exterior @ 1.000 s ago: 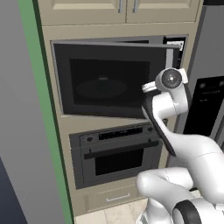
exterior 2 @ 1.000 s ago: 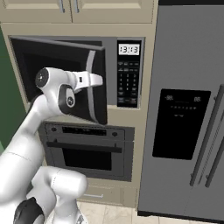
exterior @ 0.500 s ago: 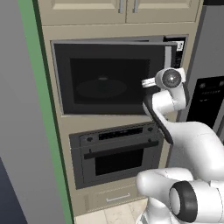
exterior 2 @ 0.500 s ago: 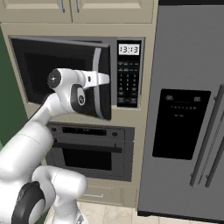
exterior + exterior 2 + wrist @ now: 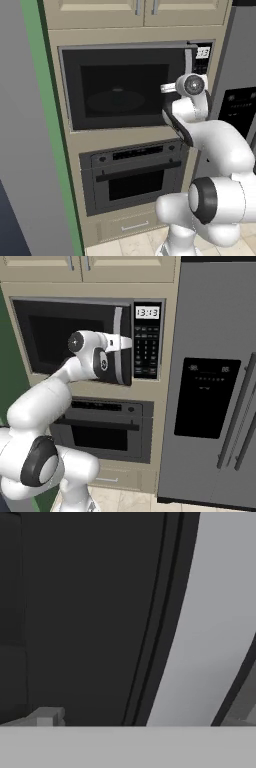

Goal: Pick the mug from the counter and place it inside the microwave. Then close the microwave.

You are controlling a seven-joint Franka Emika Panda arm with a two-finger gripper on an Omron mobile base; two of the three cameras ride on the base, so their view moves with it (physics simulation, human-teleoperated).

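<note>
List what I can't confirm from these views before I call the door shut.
- Mug: the microwave window is too dark in both base views to show it.
- Gripper: visible against the door in the base views; the hand view sits too close to the door.
- Door seam at the keypad: in plain view, with the door still slightly ajar.

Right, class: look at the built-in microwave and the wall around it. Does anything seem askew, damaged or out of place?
Only the microwave door stands out. The microwave door is still slightly ajar, the keypad clock is lit, and the oven below is shut.
</note>
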